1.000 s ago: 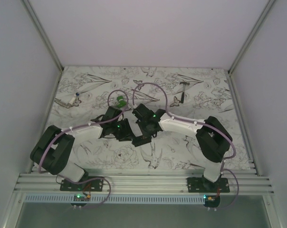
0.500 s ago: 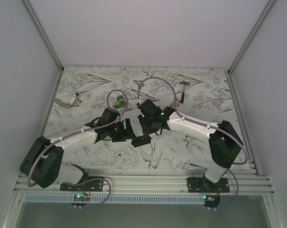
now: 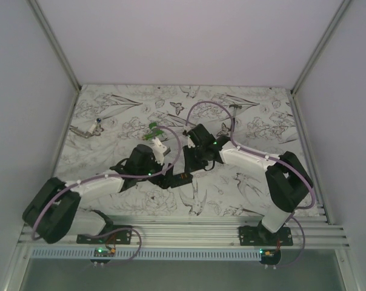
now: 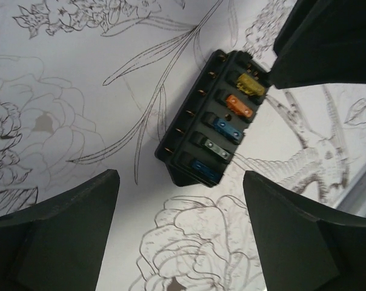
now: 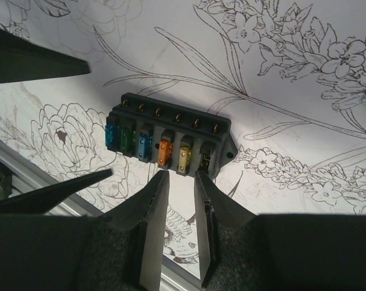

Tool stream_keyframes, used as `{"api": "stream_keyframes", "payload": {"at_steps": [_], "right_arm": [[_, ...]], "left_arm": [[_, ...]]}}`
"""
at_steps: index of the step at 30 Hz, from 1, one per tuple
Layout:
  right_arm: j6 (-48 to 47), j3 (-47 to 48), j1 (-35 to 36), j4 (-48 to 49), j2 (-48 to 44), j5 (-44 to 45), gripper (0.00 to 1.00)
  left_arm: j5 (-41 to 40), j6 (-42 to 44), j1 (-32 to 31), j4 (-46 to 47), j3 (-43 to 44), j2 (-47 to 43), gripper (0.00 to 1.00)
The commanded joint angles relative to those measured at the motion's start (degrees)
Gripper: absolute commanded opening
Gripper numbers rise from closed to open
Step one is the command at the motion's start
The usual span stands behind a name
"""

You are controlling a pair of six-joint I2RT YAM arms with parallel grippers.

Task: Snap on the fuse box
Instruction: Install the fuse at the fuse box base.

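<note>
Top external view: the fuse box [image 3: 182, 177] lies flat on the flower-and-bird printed table [image 3: 256, 185], near the middle and towards the near edge, between the two wrists. The left gripper [image 3: 169, 178] reaches in from the left to the box's left end, and the right gripper [image 3: 192, 166] comes down at it from the far right. From this height I cannot tell how either pair of jaws stands. A small green piece [image 3: 153, 127] sits farther back, well apart from the box.

Left wrist view: the left fingers [image 4: 62, 233] are spread wide with nothing between them. The box lies just beyond their tips, set at a slant, its row of yellow, orange and blue fuses facing up. The dark bulk of the right gripper overlaps the end of the box by the yellow fuse.

Right wrist view: the right fingers [image 5: 148, 212] stand close together with only a narrow slit between them, and they hold nothing. Their tips sit right at the near edge of the box, by the orange and yellow fuses; I cannot tell whether they touch it. The left fingers show as dark wedges to either side of the box's left end.
</note>
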Motion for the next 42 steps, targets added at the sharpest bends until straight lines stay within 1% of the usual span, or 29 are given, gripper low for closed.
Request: {"api": "stream_keyframes", "payload": {"at_steps": [1,4,7,10,16,19,24,30,38,42], "right_arm": [[0.9,0.5,-0.5,2.1,0.6,-2.8,0.29],[1.0,0.5,-0.6,2.3,1.3,-3.3,0.27],[1.2,0.0,-0.6,2.4,2.0,-2.8,0.26],[1.2,0.0,-0.9,2.4,2.6,-2.7,0.25],[1.5,0.1,-2.0,2.2,2.6,-1.1,0.23],[1.5,0.2,-2.5,2.1,2.9,-1.0,0.21],[1.7,0.4,-2.5,2.0,3.9,-1.3,0.19],[1.6,0.8,-2.6,0.3,3.9,1.2,0.16],[0.9,2.2,-2.6,-2.2,4.2,0.9,0.13],[0.6,2.3,-2.5,-3.1,5.3,-0.4,0.07]], "left_arm": [[2.3,7.7,-0.5,8.0,-1.0,5.8,0.84],[3.2,6.7,-0.5,12.0,-1.6,8.9,0.78],[5.1,6.2,-0.5,13.0,-1.0,12.0,0.71],[6.8,5.9,-0.6,13.8,-0.7,13.8,0.67],[7.7,6.3,-0.6,13.9,-1.6,13.8,0.65],[9.1,6.3,-0.5,13.9,-1.2,14.7,0.6],[10.3,6.0,-0.6,13.9,-0.9,15.7,0.56],[10.7,5.5,-0.6,13.8,-1.2,15.7,0.54],[10.5,4.8,-0.6,13.8,-1.5,15.8,0.52],[10.6,4.7,-0.6,13.7,-1.3,16.0,0.5]]}}
